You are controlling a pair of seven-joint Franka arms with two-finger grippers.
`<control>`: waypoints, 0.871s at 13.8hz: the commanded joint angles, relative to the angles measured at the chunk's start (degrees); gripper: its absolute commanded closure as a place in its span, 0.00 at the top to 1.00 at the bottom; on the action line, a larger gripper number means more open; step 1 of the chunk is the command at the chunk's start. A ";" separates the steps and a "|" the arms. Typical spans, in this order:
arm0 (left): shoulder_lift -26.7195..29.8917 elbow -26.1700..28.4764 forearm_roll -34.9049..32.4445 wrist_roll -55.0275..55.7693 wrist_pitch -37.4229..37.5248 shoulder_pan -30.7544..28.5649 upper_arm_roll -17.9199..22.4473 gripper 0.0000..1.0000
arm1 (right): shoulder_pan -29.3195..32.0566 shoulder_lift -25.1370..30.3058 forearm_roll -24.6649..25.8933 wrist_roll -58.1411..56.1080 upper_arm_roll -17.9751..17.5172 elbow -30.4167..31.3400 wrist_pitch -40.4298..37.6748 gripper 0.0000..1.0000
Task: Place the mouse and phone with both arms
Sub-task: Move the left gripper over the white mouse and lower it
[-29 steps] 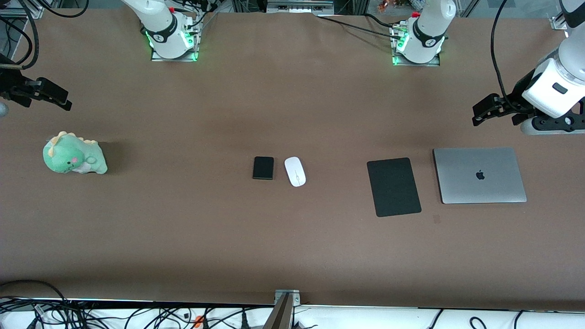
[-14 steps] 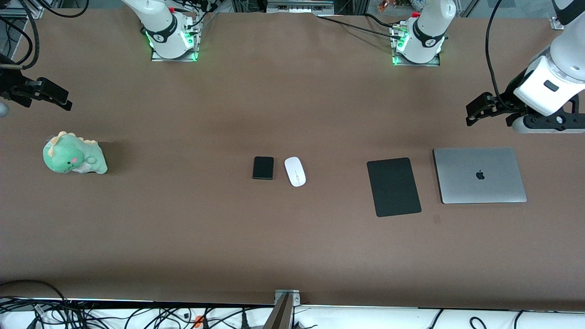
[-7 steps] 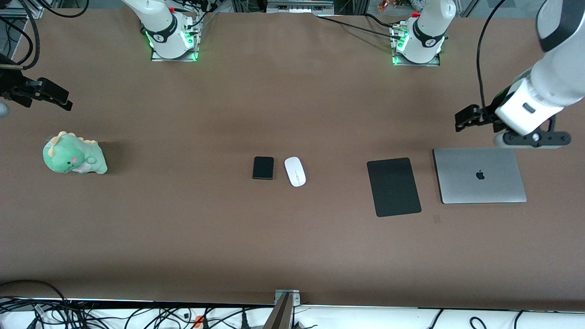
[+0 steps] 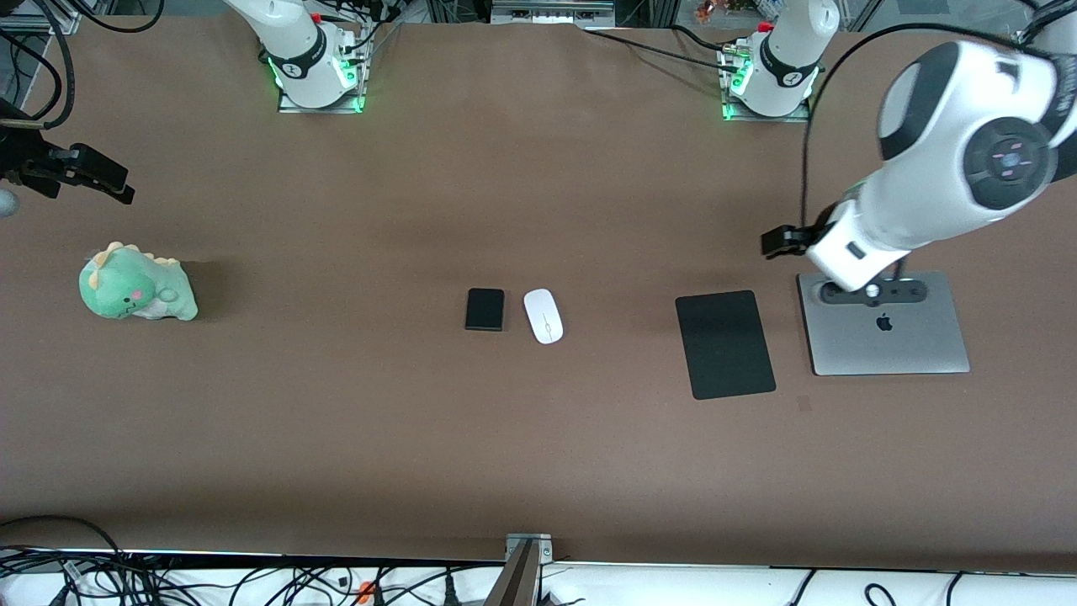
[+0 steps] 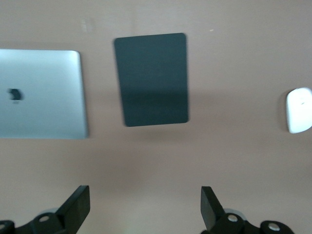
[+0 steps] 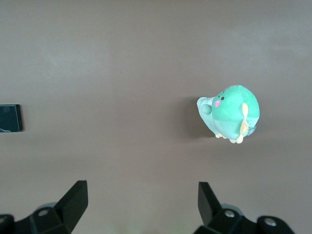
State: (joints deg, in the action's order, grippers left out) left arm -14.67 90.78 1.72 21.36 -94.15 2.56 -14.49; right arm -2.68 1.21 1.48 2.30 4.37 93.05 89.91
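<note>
The mouse (image 4: 543,316), a glossy white oval with a thin grey seam, lies flat on the bare brown table (image 4: 538,454) just beside the phone (image 4: 485,309), a small matte black slab with rounded corners on the mouse's right-arm side; neither is held. Well apart from the mouse toward the left arm's end lie a flat black mouse pad (image 4: 724,343) and, next to it, a closed grey laptop (image 4: 883,337). The left gripper (image 5: 145,207) hangs over the table near the laptop, fingers spread wide and empty, probably readied for the mouse. The right gripper (image 6: 142,202) waits over the table near a green plush dinosaur (image 4: 136,284), also wide open and empty, perhaps reserved for the phone.
</note>
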 commanded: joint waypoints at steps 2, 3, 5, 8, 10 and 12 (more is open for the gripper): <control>-3.34 3.95 2.50 11.04 -10.23 6.12 0.08 1.00 | -0.04 0.46 -0.69 -0.63 0.02 0.38 0.01 1.00; -3.70 5.10 2.50 13.25 -12.52 7.96 -0.01 1.00 | -0.04 0.37 -0.69 -0.55 0.02 0.47 0.01 1.00; -5.45 5.37 2.50 20.26 -15.79 12.62 -0.01 1.00 | -0.04 0.29 -0.69 -0.63 0.02 0.56 0.09 1.00; -8.96 4.15 1.80 29.85 -21.15 19.83 0.08 1.00 | -0.31 -1.03 -1.13 -0.55 -0.06 0.64 0.71 1.00; -13.52 0.99 1.53 35.13 -23.61 23.35 0.17 1.00 | -0.92 -2.52 -1.31 -0.55 -0.06 0.64 1.49 1.00; -18.27 -2.08 1.09 38.39 -25.37 24.85 0.34 1.00 | -1.27 -4.36 -1.31 -0.55 -0.06 0.56 2.29 1.00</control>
State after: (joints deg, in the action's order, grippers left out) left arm -27.11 94.19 3.09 57.14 -118.78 26.23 -15.05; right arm -3.51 -1.66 1.09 2.30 4.21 93.72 91.29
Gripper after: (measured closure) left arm 0.000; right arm 0.000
